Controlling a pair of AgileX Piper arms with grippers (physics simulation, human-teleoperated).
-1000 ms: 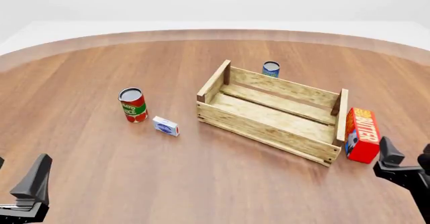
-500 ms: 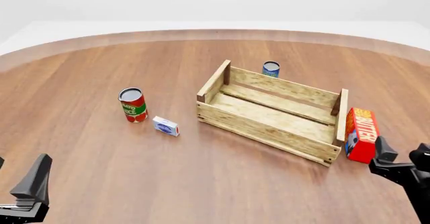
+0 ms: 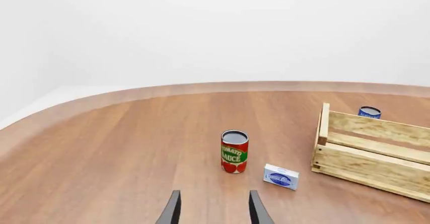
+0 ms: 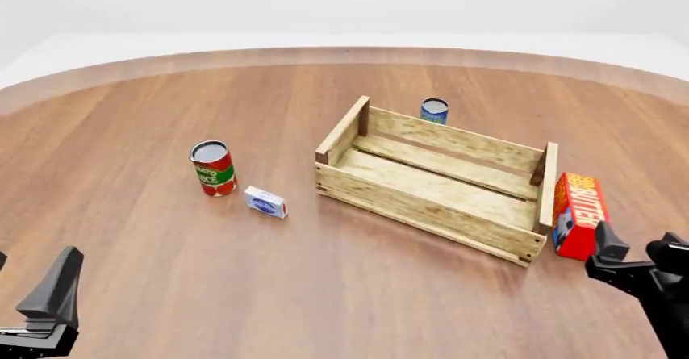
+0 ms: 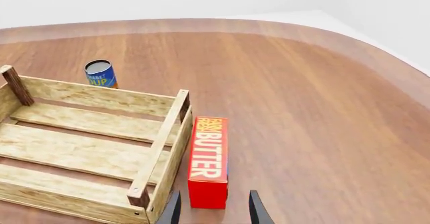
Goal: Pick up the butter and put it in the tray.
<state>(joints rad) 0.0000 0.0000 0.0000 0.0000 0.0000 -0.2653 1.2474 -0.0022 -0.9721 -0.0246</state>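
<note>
The butter, a red-orange carton with white lettering, stands on the table just outside the right end board of the tray, a big crate of light wooden slats. My right gripper is open, low and just on the near side of the carton, not touching it. In the right wrist view the butter lies straight ahead of the open right gripper, beside the tray. My left gripper stands open at the near left corner, far from both. The left wrist view shows the open left gripper and one end of the tray.
A tomato sauce can and a small white-and-blue box stand left of the tray. A blue can stands behind its far wall. The curved table edge runs along the back and right.
My right gripper has crept left and forward, closing in on the near end of the butter. The left arm and all objects have stayed put.
</note>
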